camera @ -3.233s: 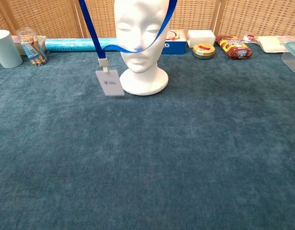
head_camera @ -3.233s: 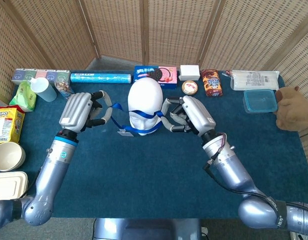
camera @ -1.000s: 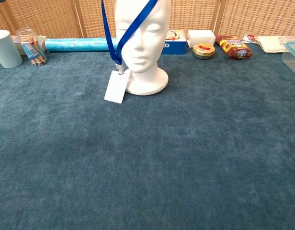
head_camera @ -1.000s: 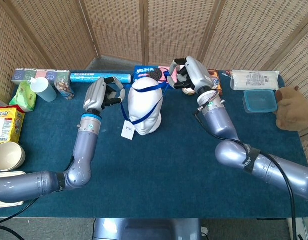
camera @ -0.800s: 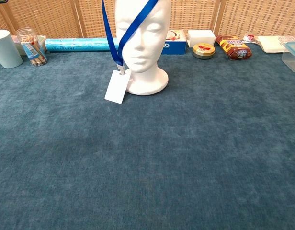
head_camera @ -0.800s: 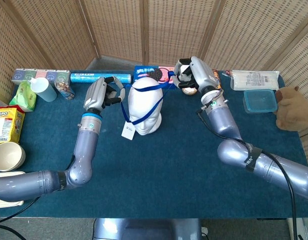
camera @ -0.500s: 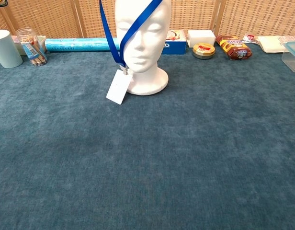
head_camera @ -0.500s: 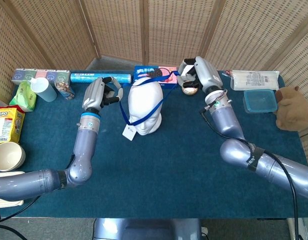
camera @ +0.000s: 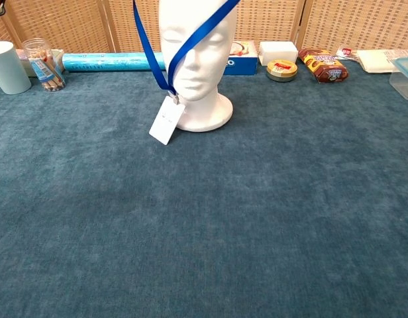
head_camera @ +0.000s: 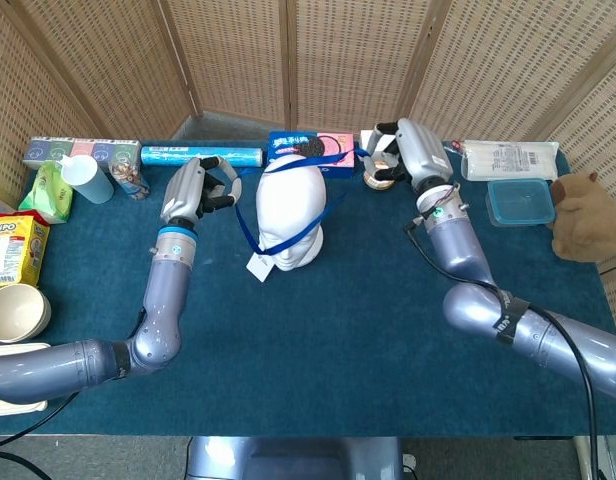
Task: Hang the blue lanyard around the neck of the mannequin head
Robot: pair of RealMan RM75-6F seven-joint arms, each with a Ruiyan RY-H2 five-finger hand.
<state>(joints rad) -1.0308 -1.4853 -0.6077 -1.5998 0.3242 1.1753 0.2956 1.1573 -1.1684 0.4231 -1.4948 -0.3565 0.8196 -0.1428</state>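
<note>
The white mannequin head (head_camera: 290,212) stands upright at the middle back of the table; the chest view shows its face (camera: 201,63). The blue lanyard (head_camera: 288,240) runs slantwise across the face (camera: 191,41), and another strand passes behind the crown. Its white badge (head_camera: 258,265) hangs tilted at the head's left side, near the base (camera: 166,120). My left hand (head_camera: 193,190) grips the strap left of the head. My right hand (head_camera: 400,152) grips the other end, raised to the right behind the head. Neither hand shows in the chest view.
Along the back edge lie a blue roll box (head_camera: 201,156), a cookie box (head_camera: 310,148), a round tin (camera: 282,68), a snack bag (camera: 322,65) and a white packet (head_camera: 508,160). A blue-lidded container (head_camera: 520,200) and plush bear (head_camera: 583,215) sit right; a cup (camera: 6,66) and jar (camera: 44,63) left.
Both hands came down from beside the head to behind it and spread apart; the right hand drifted further right. The strap now lies slantwise across the face and the badge has swung slightly.
</note>
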